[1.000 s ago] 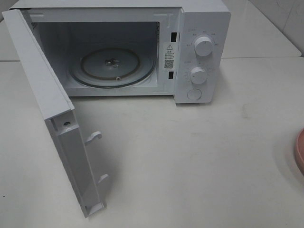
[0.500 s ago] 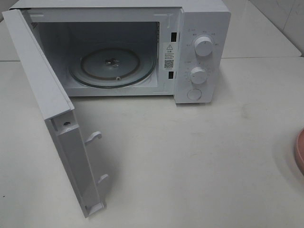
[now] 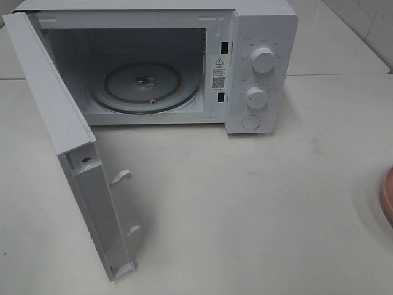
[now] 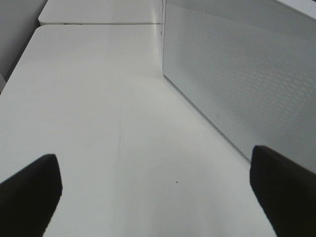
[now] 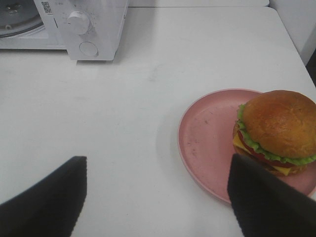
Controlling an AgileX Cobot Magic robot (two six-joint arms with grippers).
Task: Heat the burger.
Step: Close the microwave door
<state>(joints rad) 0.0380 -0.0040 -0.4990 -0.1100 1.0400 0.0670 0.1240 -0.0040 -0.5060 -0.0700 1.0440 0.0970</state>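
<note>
White microwave [image 3: 184,61] stands with its door [image 3: 67,153] swung wide at the left of the table [image 3: 245,203], turntable bare. Far right, the burger [image 5: 276,131] sits on a pink plate [image 5: 207,143], nearest the right hand [image 5: 158,197], which is spread open and empty. The left hand [image 4: 158,192], also open, faces bare table beside the door.

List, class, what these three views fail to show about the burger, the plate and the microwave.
- Burger: absent from the high view; in the right wrist view the right pincer's finger covers its lower edge.
- Pink plate: cut off by the high view's right edge.
- Microwave dial markings: too small to read.
- Microwave door: left wrist view shows only its outer face.
</note>
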